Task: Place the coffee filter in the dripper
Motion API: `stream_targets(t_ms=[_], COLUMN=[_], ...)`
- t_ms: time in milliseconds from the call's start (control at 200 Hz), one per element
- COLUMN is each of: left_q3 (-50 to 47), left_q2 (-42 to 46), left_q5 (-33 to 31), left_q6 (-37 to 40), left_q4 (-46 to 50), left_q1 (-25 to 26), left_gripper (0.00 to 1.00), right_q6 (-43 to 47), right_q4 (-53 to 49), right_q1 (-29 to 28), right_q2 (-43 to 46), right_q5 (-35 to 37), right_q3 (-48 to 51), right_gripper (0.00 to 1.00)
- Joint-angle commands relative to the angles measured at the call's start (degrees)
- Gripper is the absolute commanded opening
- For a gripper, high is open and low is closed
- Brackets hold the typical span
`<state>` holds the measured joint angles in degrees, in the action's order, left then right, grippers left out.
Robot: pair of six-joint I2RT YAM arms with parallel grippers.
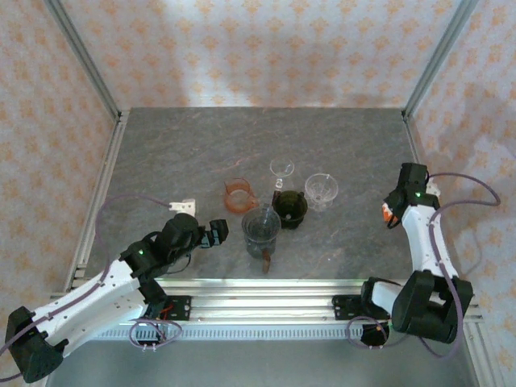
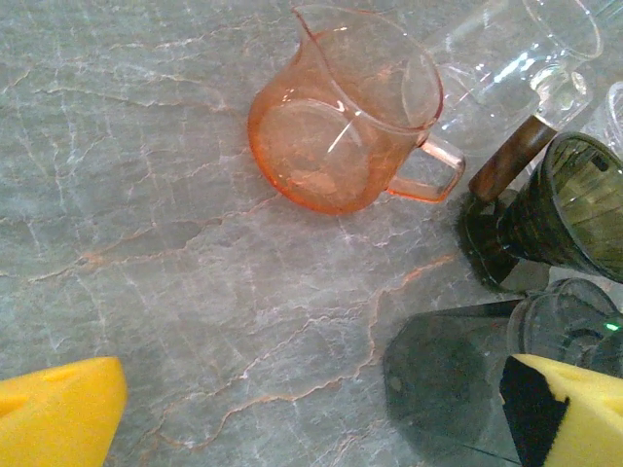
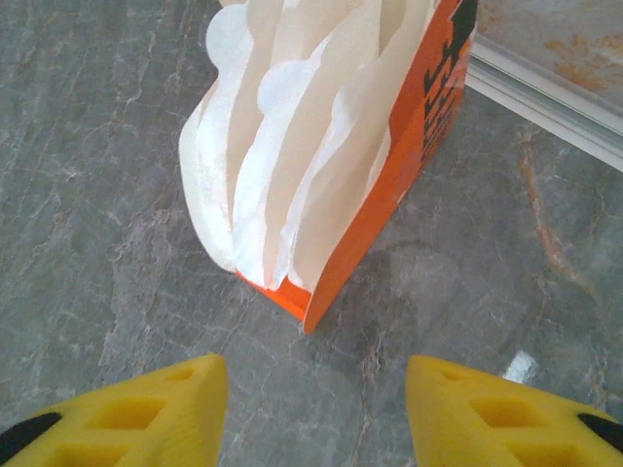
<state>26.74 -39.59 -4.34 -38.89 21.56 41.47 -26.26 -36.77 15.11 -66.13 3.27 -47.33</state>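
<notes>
The right gripper [image 3: 311, 409] is half open and holds nothing. It sits just short of the orange filter pack [image 3: 404, 165], which stands on the counter [image 3: 97, 195] by the right rail with white coffee filters [image 3: 282, 146] fanned out of it. The left gripper [image 2: 311, 428] is wide open and empty, near the orange pitcher [image 2: 341, 126] and the dark green dripper [image 2: 574, 209] at mid-counter.

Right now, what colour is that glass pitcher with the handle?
The glass pitcher is translucent orange; the left wrist view shows it best.
</notes>
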Motion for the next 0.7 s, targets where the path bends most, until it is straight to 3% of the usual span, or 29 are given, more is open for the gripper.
stream_targets(t_ms=[0, 245, 450, 696], left_q3=[-1.2, -2.2, -2.3, -2.3], left_q2=[-0.9, -6.0, -9.4, -9.6], left_q5=[-0.5, 4.2, 5.5, 5.4], left_q6=[2.6, 1.9, 1.8, 2.2], left_q4=[-3.5, -8.3, -10.3, -10.8], left_q1=[-1.1, -2.4, -3.0, -3.2], left_gripper=[1.00, 1.00, 1.00, 1.00], right_q6=[1.6, 1.0, 2.2, 3.1], right_q4=[3.1, 1.5, 3.4, 3.4], right_q1=[0.9, 1.1, 2.9, 3.7], right_q2=[-3.6, -10.3, -12.1, -13.7], right_q5=[0.1, 5.0, 4.8, 4.5], right_q3=[-0.3, -4.5, -4.5, -5.1], right_gripper=[0.50, 0.48, 0.47, 0.34])
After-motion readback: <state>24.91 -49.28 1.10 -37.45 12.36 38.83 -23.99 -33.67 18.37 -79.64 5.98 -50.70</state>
